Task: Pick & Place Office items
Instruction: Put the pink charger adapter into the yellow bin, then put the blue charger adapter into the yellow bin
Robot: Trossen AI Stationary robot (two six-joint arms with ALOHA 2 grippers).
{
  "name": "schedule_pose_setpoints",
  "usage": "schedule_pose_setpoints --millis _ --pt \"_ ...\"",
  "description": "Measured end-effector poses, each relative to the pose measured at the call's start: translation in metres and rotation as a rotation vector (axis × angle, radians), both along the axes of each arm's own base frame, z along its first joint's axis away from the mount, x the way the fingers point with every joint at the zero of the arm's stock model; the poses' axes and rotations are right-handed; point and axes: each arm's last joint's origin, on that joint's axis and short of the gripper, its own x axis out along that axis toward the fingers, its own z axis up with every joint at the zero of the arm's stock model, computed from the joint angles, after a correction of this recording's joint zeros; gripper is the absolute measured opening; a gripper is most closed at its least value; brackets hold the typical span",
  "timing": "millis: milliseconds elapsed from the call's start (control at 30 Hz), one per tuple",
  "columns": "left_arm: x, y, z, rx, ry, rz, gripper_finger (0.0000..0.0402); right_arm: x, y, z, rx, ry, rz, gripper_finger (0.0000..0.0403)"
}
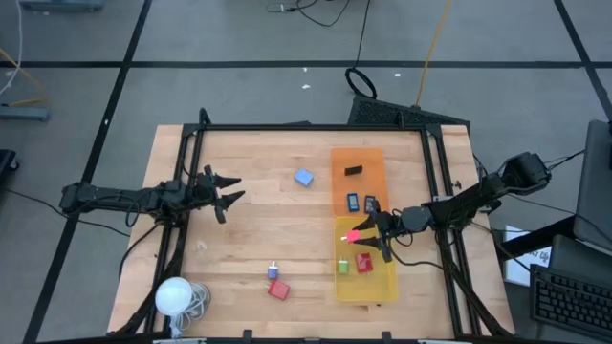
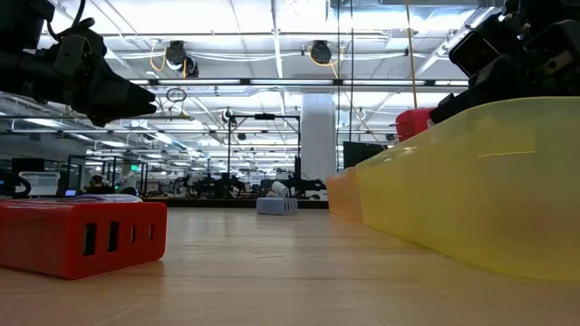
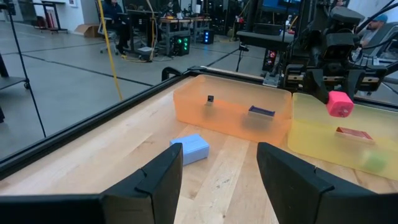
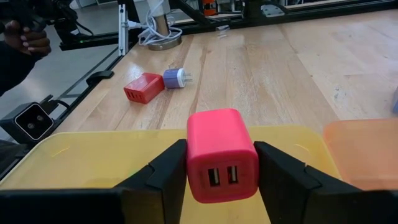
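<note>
Left gripper (image 1: 228, 190) hovers over bare wood w/ fingers spread apart. Boxy light-blue block (image 1: 304, 177) lies mid-table. Right gripper (image 1: 367, 234) reaches low over translucent yellow tray (image 1: 382, 290), clamped on glossy pink rounded-cube charger (image 4: 221, 154), two USB slots.

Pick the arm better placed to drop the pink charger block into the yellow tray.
Right. The right hand already grips the pink charger block and hangs over the yellow tray. The left hand is open, holds nothing, and sits across the table from the tray.
</note>
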Motion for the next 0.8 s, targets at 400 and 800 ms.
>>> schedule_pose_setpoints --millis 400,800 --pt "0.0000 0.0000 0.0001 0.000 0.000 0.000 0.0209 0.0001 0.0000 0.0006 0.012 -0.004 -0.004 0.0192" --pt "0.0000 0.0000 0.0001 -0.001 -0.001 0.000 0.0209 0.0002 0.0000 0.0007 0.012 -0.006 -0.006 0.0216"
